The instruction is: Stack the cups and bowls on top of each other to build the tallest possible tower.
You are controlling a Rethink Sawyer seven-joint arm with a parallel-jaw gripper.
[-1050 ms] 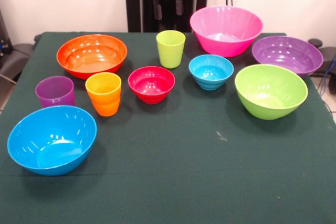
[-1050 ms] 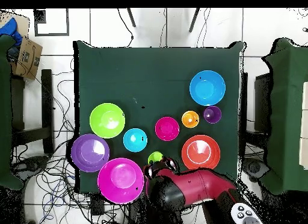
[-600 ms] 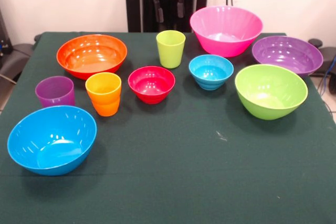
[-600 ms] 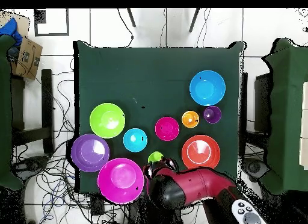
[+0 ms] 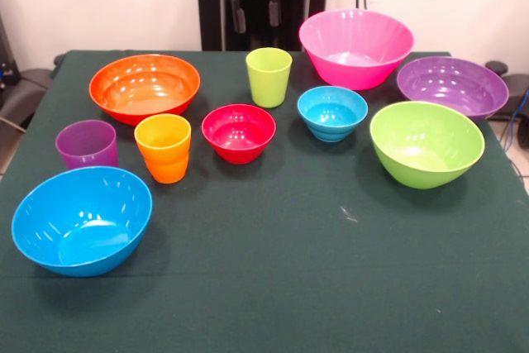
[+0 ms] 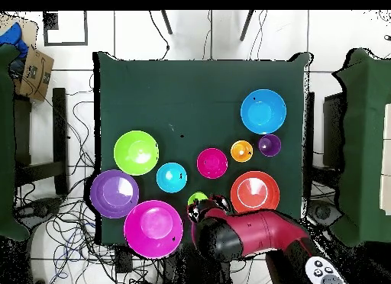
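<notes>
Green table (image 5: 331, 287): nothing stacked yet. Gripper (image 5: 254, 7) shifted sideways above far edge behind green cup (image 5: 269, 76), fingers apart, empty; likely first pick.

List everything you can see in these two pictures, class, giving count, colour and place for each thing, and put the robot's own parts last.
Large bowls: five, all apart on the table; orange and blue at the front view's left, pink, purple and lime green at its right.
Small bowls: two, middle; red, ridged light blue.
Cups: three, upright; lime green behind the red bowl, ridged orange and purple at left.
Tables: three, dark green cloths; one central, two partly seen at the overhead view's sides.
Cardboard box: one, overhead view's top left.
Robot arm: one, red and black.
Gripper: one, above the table's far edge, jaws apart, empty.
</notes>
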